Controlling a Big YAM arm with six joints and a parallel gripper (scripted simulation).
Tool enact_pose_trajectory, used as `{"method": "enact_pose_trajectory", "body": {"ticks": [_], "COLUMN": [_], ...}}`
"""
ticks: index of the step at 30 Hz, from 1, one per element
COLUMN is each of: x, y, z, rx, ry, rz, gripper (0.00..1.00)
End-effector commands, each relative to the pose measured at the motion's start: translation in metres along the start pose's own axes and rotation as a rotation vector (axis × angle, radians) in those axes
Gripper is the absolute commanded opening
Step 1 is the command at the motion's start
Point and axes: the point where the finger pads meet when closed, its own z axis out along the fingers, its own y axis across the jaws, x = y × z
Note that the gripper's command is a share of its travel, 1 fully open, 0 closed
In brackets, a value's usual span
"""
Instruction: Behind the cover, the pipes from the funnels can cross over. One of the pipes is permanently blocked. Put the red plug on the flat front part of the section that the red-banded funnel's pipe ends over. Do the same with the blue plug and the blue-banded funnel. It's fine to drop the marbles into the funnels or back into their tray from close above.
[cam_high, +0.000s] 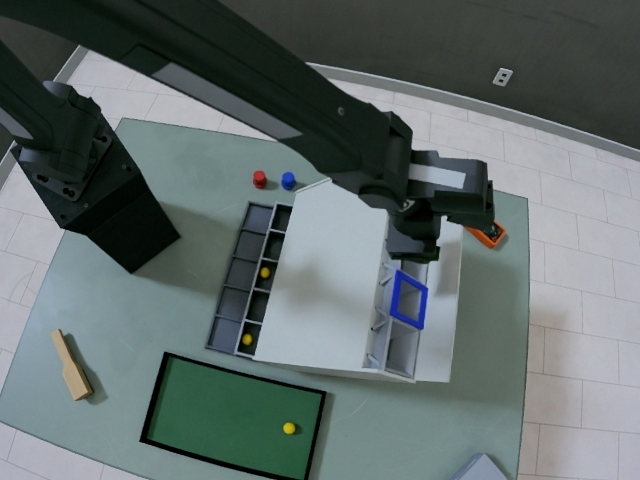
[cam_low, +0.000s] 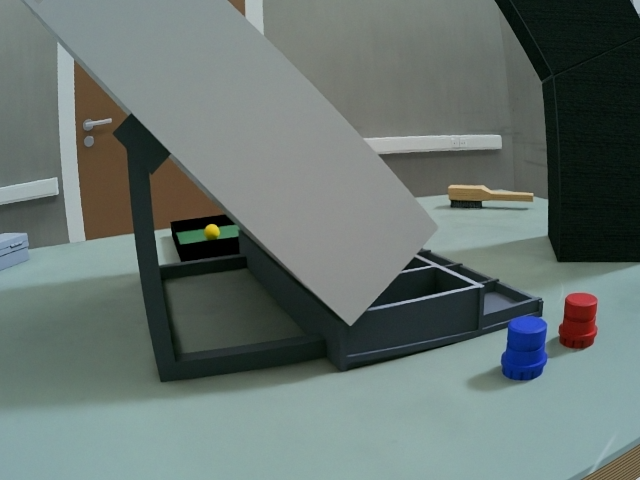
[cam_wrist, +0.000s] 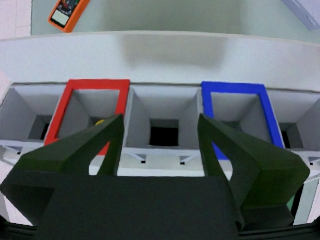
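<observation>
My gripper (cam_wrist: 160, 120) is open and empty, just above the unbanded funnel (cam_wrist: 164, 127) that lies between the red-banded funnel (cam_wrist: 89, 112) and the blue-banded funnel (cam_wrist: 240, 112). A bit of yellow marble (cam_wrist: 99, 121) shows low in the red-banded funnel. In the top view the gripper (cam_high: 413, 253) hides the red funnel; the blue funnel (cam_high: 408, 299) shows. Yellow marbles lie in the third section (cam_high: 264, 272) and the nearest section (cam_high: 247, 338) of the grey section tray. The red plug (cam_high: 259, 179) and blue plug (cam_high: 288, 180) stand upright on the table beyond the tray's far end.
The white cover (cam_high: 330, 279) slopes over the pipes. The green marble tray (cam_high: 232, 413) holds one marble (cam_high: 288, 427). A wooden brush (cam_high: 71, 365) lies at the left, an orange device (cam_high: 485, 235) behind the funnels, a grey box (cam_high: 478, 467) at the front edge. The arm base (cam_high: 93, 206) stands at the left.
</observation>
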Motion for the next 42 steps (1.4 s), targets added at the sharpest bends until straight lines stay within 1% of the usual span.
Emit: {"method": "enact_pose_trajectory", "body": {"ticks": [1, 26, 42], "x": [-0.008, -0.008, -0.020], "y": [0.000, 0.000, 0.000], "z": [-0.003, -0.003, -0.031], "rx": [-0.001, -0.001, -0.001], "ry": [-0.017, -0.017, -0.017], "rz": [0.002, 0.002, 0.002], "gripper": [0.59, 0.59, 0.59]}}
